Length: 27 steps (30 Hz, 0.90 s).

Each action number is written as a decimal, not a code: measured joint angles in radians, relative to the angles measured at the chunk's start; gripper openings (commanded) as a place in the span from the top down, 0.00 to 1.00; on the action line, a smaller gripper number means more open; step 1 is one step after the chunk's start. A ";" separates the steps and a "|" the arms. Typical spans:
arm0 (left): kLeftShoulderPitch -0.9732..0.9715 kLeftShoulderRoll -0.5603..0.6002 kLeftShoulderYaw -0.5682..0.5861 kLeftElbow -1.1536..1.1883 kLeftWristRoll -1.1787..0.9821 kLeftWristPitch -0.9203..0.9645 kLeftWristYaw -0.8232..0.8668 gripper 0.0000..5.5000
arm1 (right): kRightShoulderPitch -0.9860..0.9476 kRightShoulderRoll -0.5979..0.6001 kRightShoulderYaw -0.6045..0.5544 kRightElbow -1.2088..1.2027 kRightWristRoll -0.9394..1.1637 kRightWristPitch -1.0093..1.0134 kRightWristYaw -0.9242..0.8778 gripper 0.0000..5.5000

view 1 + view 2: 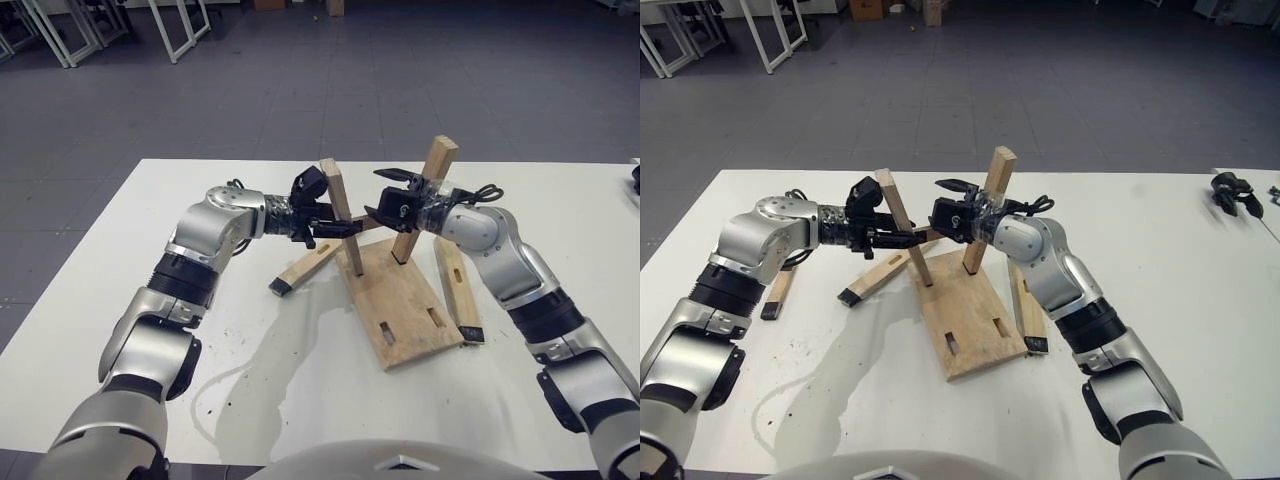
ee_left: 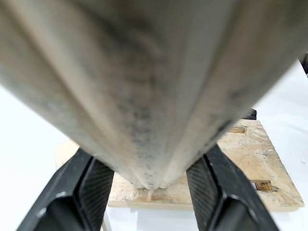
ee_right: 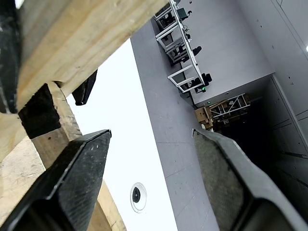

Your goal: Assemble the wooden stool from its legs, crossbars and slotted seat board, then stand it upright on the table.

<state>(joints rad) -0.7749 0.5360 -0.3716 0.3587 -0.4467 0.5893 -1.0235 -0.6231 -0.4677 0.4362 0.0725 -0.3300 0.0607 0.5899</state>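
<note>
The slotted seat board (image 1: 412,312) lies flat on the white table (image 1: 120,260). Two wooden legs stand tilted in its far slots. My left gripper (image 1: 338,228) is shut on the left leg (image 1: 334,190); in the left wrist view that leg (image 2: 144,86) sits between the black fingers (image 2: 91,192) above the board (image 2: 240,163). My right gripper (image 1: 376,192) is open between the two legs, just beside the right leg (image 1: 432,172). In the right wrist view its fingers (image 3: 72,178) stand wide apart, with wood (image 3: 72,38) off to one side.
One loose leg with a black tip (image 1: 305,265) lies left of the board, another (image 1: 460,290) along its right edge. A third piece (image 1: 780,290) lies under my left arm. A small black object (image 1: 1232,192) sits at the table's far right edge.
</note>
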 measured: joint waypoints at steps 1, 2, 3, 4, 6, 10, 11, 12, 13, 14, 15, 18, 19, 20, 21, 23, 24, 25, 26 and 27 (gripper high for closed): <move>-0.009 0.000 -0.006 0.009 0.000 -0.001 -0.003 0.63 | 0.000 0.000 -0.001 -0.003 -0.001 0.007 0.000 0.43; -0.012 -0.001 -0.008 0.013 0.000 -0.001 -0.003 0.63 | 0.000 0.000 -0.002 -0.004 -0.001 0.011 0.000 0.43; -0.012 -0.001 -0.008 0.014 0.000 -0.002 -0.002 0.63 | 0.001 0.002 -0.007 -0.007 0.000 0.021 0.000 0.43; -0.012 -0.003 -0.008 0.016 0.000 -0.004 0.000 0.63 | 0.005 0.011 -0.020 -0.015 0.009 0.037 0.001 0.43; -0.007 -0.008 -0.002 0.016 0.000 -0.015 0.007 0.56 | 0.020 0.039 -0.059 -0.029 0.042 0.088 -0.004 0.43; 0.079 -0.024 0.011 0.008 0.100 -0.016 0.094 0.43 | 0.022 0.080 -0.210 -0.120 0.138 0.204 -0.048 0.43; 0.081 -0.026 0.052 -0.020 0.098 -0.037 0.095 0.41 | 0.022 0.079 -0.230 -0.140 0.142 0.227 -0.048 0.43; 0.072 -0.026 0.084 -0.052 0.093 -0.050 0.095 0.37 | 0.023 0.078 -0.236 -0.152 0.151 0.237 -0.048 0.43; 0.067 -0.026 0.102 -0.074 0.088 -0.053 0.089 0.35 | 0.024 0.074 -0.240 -0.163 0.161 0.243 -0.046 0.43; 0.068 -0.020 0.111 -0.095 0.085 -0.054 0.077 0.32 | 0.028 0.071 -0.246 -0.179 0.171 0.252 -0.042 0.43; 0.079 -0.009 0.121 -0.119 0.080 -0.045 0.064 0.30 | 0.041 0.067 -0.262 -0.202 0.181 0.271 -0.033 0.43; 0.180 0.078 0.154 -0.222 0.082 -0.007 0.051 0.30 | 0.138 0.036 -0.335 -0.329 0.342 0.377 0.073 0.43; 0.243 0.121 0.172 -0.262 0.095 0.009 0.054 0.30 | 0.174 0.016 -0.374 -0.385 0.422 0.426 0.124 0.43; 0.294 0.148 0.191 -0.304 0.102 0.028 0.073 0.30 | 0.191 0.001 -0.410 -0.425 0.488 0.470 0.157 0.43; 0.340 0.162 0.214 -0.351 0.108 0.039 0.100 0.30 | 0.207 -0.022 -0.439 -0.460 0.539 0.508 0.186 0.43; 0.424 0.171 0.266 -0.441 0.128 0.063 0.186 0.30 | 0.241 -0.074 -0.468 -0.496 0.580 0.555 0.216 0.43; 0.465 0.171 0.283 -0.477 0.148 0.069 0.233 0.30 | 0.266 -0.103 -0.469 -0.499 0.583 0.561 0.225 0.43; 0.498 0.168 0.296 -0.498 0.160 0.075 0.272 0.30 | 0.287 -0.121 -0.467 -0.500 0.578 0.566 0.226 0.43; 0.563 0.147 0.317 -0.528 0.192 0.083 0.355 0.30 | 0.331 -0.140 -0.458 -0.498 0.567 0.568 0.224 0.43; 0.613 0.121 0.337 -0.540 0.216 0.084 0.419 0.30 | 0.368 -0.140 -0.450 -0.491 0.566 0.570 0.214 0.43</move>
<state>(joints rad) -0.1620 0.6566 -0.0351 -0.1815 -0.2310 0.6736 -0.6040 -0.2551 -0.6079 -0.0139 -0.4186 0.2356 0.6302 0.8038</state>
